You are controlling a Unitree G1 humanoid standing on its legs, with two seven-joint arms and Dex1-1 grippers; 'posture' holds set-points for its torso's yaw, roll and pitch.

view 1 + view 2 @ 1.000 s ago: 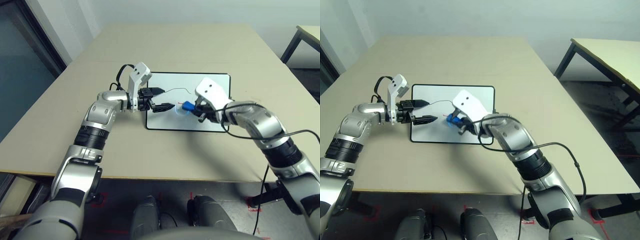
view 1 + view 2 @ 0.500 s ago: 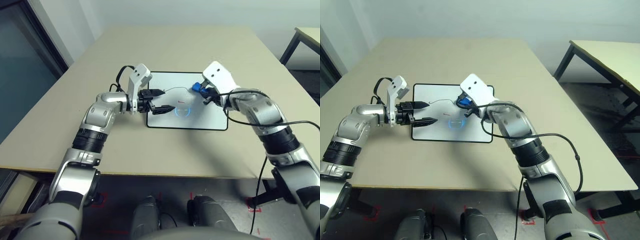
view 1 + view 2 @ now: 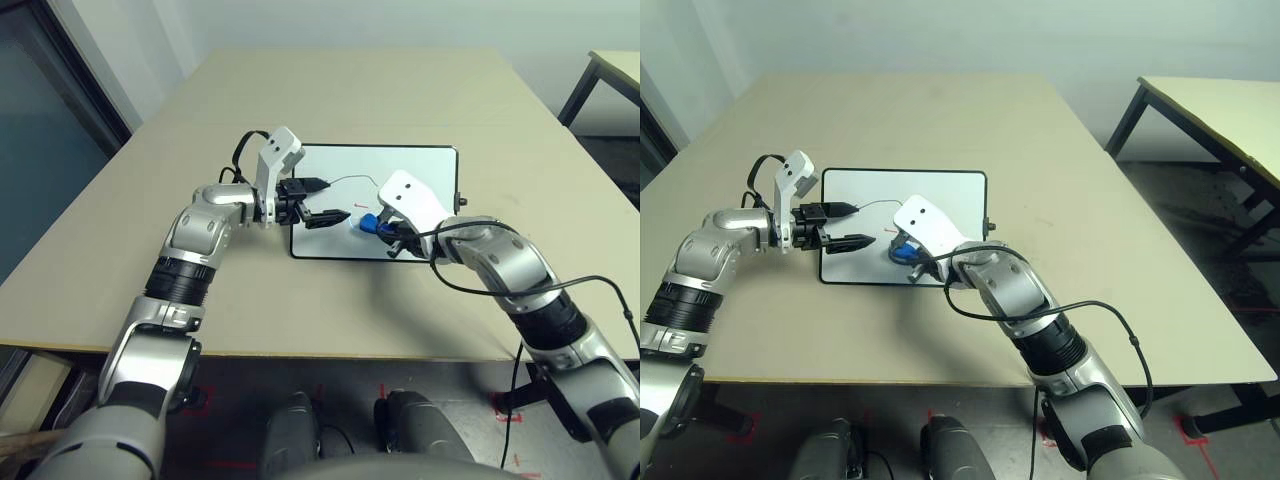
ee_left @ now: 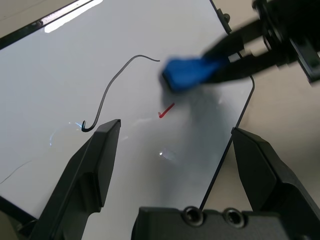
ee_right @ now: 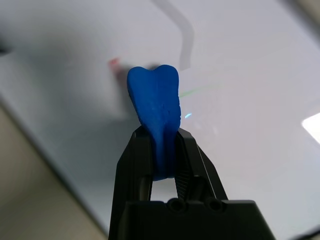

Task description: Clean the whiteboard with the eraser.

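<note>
blue eraser point(image 5: 154, 107) pinched tight in the right gripper point(image 5: 162, 150)
it seems to touch the whiteboard point(image 3: 410, 165); left gripper point(image 4: 175, 150) spread wide, holding nothing.

Beige table point(image 3: 350, 100) — 1 whiteboard point(image 3: 420, 165) lying flat.

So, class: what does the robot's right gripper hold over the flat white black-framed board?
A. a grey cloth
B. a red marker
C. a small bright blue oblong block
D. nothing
C: the right gripper is shut on the small bright blue oblong block above the white board.
</note>
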